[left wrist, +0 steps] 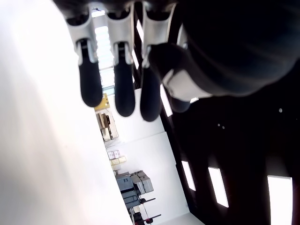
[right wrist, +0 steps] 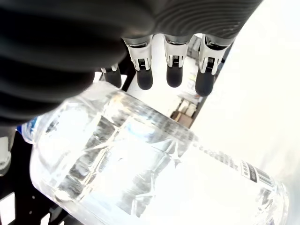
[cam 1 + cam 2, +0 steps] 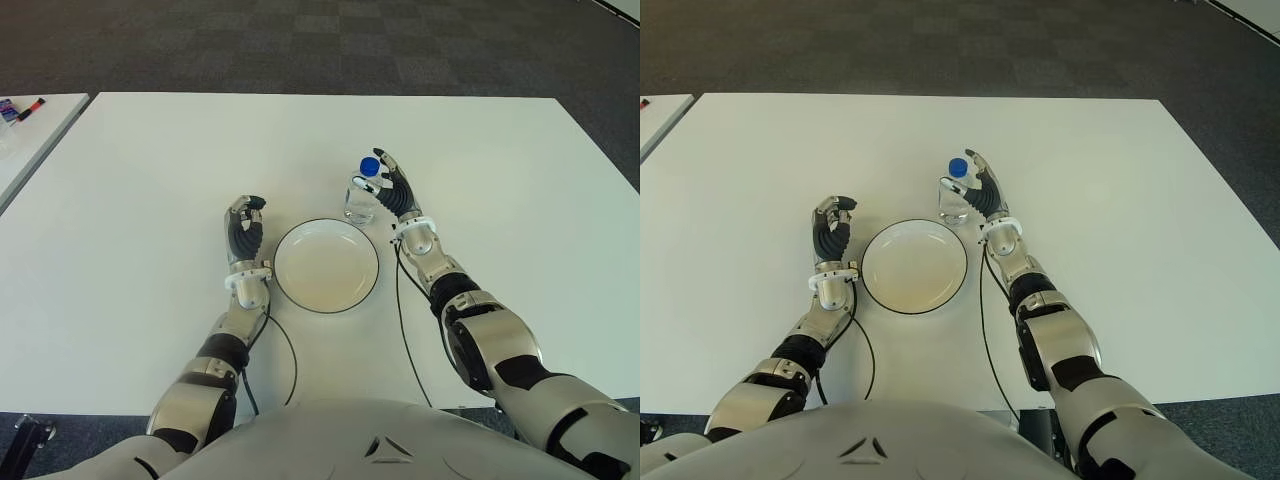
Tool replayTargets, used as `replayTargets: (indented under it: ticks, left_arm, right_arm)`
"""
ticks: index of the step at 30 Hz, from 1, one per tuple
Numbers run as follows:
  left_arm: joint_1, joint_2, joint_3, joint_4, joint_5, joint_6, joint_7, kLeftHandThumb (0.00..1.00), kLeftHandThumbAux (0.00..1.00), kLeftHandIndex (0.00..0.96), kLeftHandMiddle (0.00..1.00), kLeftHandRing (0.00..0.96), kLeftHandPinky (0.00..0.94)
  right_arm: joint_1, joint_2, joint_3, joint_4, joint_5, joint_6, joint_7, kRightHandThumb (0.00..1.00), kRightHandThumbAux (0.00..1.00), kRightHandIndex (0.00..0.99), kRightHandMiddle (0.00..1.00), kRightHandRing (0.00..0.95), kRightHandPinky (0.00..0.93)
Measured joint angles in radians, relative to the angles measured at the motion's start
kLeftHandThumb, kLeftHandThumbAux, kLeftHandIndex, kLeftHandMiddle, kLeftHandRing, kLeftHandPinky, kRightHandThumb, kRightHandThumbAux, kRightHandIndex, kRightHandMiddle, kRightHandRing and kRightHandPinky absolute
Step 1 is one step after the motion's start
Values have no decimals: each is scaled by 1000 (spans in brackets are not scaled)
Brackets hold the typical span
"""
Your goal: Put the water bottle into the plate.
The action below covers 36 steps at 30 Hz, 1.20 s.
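A clear water bottle [image 3: 359,203] with a blue cap stands upright on the white table [image 3: 150,170], just past the far right rim of the round white plate [image 3: 326,266]. My right hand [image 3: 386,188] is at the bottle's right side, palm toward it. In the right wrist view the bottle [image 2: 140,164] fills the space before the palm, while the fingers [image 2: 173,70] reach straight past it without wrapping it. Nothing lies in the plate. My left hand [image 3: 245,226] shows beside the plate on its left, fingers [image 1: 117,89] curled and holding nothing.
Thin black cables [image 3: 405,330] run along both forearms over the table near the front edge. A second white table [image 3: 30,130] with small items stands at the far left. Dark carpet lies beyond the table's far edge.
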<state>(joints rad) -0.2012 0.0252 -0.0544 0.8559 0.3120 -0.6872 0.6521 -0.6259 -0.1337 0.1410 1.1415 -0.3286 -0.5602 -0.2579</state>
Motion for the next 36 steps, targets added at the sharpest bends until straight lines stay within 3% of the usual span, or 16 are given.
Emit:
replayTargets:
  ticks: [36]
  left_arm:
    - [18,-6,0,-28,2,21,-10,842,673,428,452,418,430]
  right_arm:
    - [-8,0,29,49,-22,36,-21,553,418,0,0,12,141]
